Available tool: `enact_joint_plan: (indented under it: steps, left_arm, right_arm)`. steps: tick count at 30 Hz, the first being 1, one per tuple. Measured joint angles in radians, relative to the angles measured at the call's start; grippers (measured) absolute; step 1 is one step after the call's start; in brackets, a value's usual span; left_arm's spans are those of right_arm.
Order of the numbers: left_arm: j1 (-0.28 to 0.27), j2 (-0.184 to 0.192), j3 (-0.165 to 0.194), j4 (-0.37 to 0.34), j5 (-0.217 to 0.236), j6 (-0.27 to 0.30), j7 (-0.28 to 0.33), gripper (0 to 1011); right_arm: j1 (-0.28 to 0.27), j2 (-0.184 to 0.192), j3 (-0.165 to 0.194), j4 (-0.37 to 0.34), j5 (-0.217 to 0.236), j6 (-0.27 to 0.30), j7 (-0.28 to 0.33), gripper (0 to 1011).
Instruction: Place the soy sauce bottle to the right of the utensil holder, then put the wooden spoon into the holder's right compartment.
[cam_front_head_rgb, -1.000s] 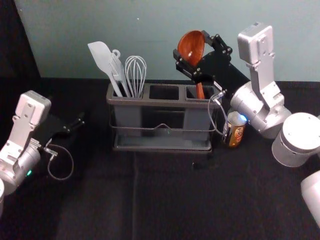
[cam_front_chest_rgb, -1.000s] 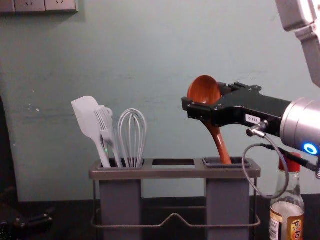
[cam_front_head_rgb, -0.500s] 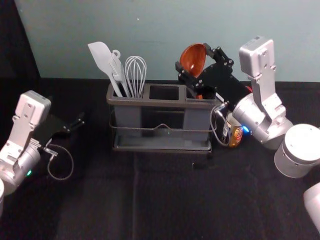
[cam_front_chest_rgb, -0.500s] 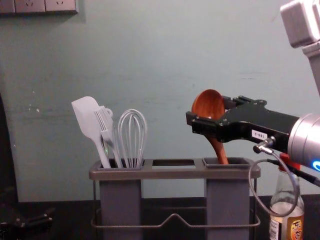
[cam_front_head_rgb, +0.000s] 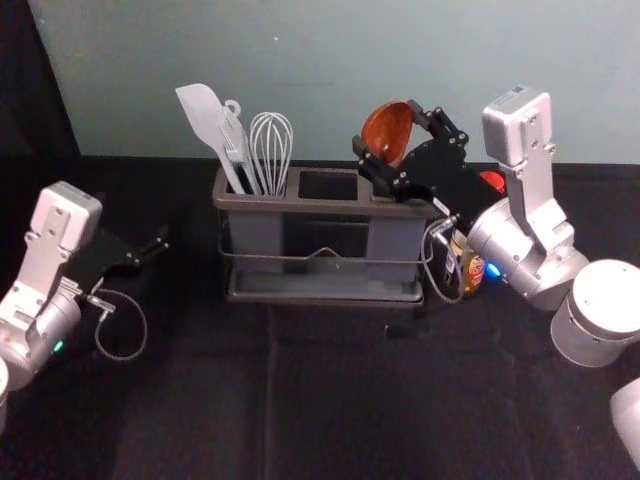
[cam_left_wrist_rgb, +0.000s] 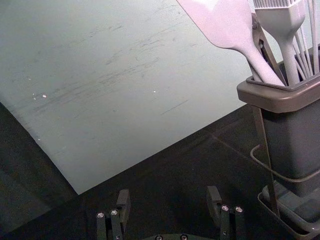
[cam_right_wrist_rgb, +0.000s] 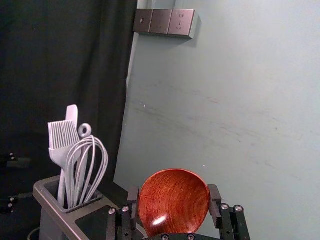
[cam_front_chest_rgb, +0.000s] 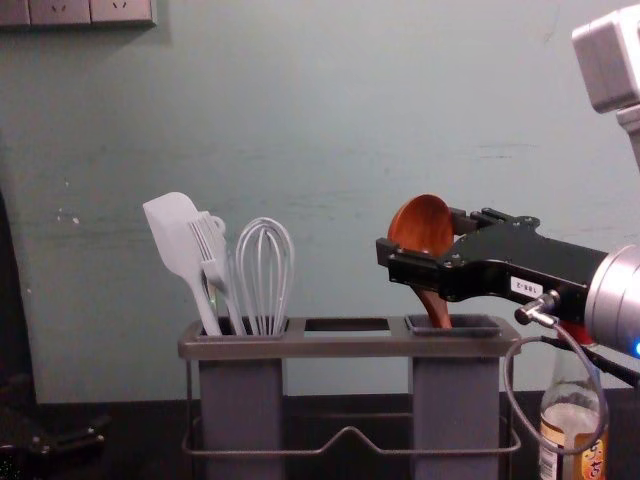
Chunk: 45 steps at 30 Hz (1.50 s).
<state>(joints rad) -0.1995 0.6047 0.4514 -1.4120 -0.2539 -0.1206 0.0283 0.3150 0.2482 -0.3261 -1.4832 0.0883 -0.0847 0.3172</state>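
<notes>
In the head view my right gripper (cam_front_head_rgb: 387, 130) is shut on the bowl of the wooden spoon (cam_front_head_rgb: 385, 135) above the holder's right compartment. The right wrist view has the right gripper (cam_right_wrist_rgb: 174, 189) with its fingers against both sides of the spoon bowl (cam_right_wrist_rgb: 172, 200). From the chest, the spoon handle (cam_front_chest_rgb: 436, 310) slants down into the right compartment (cam_front_chest_rgb: 455, 325) of the utensil holder (cam_front_chest_rgb: 350, 347). The soy sauce bottle (cam_front_chest_rgb: 572, 420) stands right of the holder, partly behind the right arm's cable. My left gripper (cam_front_head_rgb: 155, 246) is parked at the left, open in its wrist view (cam_left_wrist_rgb: 168, 192).
A white spatula (cam_front_head_rgb: 203, 115), a brush and a whisk (cam_front_head_rgb: 271, 150) stand in the holder's left compartment. The middle compartment (cam_front_head_rgb: 328, 185) holds nothing visible. A wall (cam_front_chest_rgb: 330, 120) rises behind the holder, and dark cloth (cam_front_head_rgb: 330, 390) covers the table in front.
My right gripper has come down and slightly to the right with the spoon, whose handle now reaches deeper into the right compartment. The left arm, holder and bottle have stayed put.
</notes>
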Motion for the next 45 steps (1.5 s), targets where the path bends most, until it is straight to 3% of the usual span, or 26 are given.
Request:
enact_joint_plan:
  steps: [7,15,37,45]
  left_arm:
    - [0.0,0.0,0.0,0.0,0.0,0.0,0.0,1005]
    - [0.0,0.0,0.0,0.0,0.0,0.0,0.0,1005]
    - [0.0,0.0,0.0,0.0,0.0,0.0,0.0,1005]
    - [0.0,0.0,0.0,0.0,0.0,0.0,0.0,1005]
  right_arm:
    - [0.001,0.0,0.0,0.0,0.0,0.001,0.0,840]
    - [0.001,-0.001,-0.001,0.0,0.0,0.001,0.0,1004]
    - [0.003,-0.001,-0.001,0.0,-0.002,0.004,0.0,1004]
    - [0.018,0.023,-0.003,-0.051,-0.007,0.061,0.008,1004]
